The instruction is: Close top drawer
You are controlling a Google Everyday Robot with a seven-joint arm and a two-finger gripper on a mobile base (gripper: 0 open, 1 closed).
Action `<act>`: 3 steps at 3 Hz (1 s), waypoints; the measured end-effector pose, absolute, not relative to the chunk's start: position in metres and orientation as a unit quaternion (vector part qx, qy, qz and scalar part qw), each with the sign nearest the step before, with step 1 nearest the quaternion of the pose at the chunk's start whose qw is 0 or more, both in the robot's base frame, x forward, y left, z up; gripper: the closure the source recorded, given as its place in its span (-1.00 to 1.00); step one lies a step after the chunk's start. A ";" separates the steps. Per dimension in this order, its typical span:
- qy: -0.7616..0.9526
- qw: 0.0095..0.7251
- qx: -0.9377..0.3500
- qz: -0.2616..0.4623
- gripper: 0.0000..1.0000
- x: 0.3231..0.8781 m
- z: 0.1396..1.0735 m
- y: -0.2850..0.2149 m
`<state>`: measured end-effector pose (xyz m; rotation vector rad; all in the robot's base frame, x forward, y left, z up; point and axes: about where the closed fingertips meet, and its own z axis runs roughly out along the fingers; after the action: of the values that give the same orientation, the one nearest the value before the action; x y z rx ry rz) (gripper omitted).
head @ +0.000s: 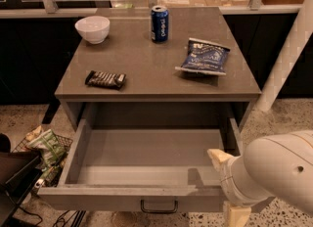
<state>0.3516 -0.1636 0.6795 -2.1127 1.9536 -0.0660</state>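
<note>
You're at the start of the closing push: the top drawer (146, 158) stands pulled well out from under the bench (142, 64), towards the near side, its grey inside bare. Nothing suggests it has begun to slide home.

Your claw (226, 186) sits at the near right corner of the drawer, low in the scene, with the bulky white arm (281, 172) behind it on the right. Its two pale fingers are spread wide. One fingertip (217, 156) shows just over the right end of the front panel (122, 202), on the drawer's inner side, and the other pokes out below, on the near side of that panel. So the claw looks to straddle the panel's right end, holding nothing. Whether either finger actually presses on the panel, I cannot tell.

The dark bar handle (159, 206) at the panel's centre is well to the left of the claw and untouched.

My read of the next move: you need a steady push away from you, straight along the drawer's travel. Since you're at the right end rather than the centre, watch for the drawer skewing and binding. Shifting left towards the handle would give a squarer shove.

The can (159, 23), bowl (92, 29), chip bag (203, 57) and chocolate bar (105, 79) on the bench top are out of your way.
</note>
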 end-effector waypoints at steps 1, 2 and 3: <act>0.674 0.134 -0.725 -0.046 -1.00 0.353 0.707 -0.166; 0.686 0.114 -0.714 -0.080 -0.61 0.338 0.733 -0.173; 0.706 0.092 -0.694 -0.104 -0.16 0.307 0.751 -0.183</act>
<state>0.3071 -0.1831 0.7506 -2.0618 2.0970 -0.3080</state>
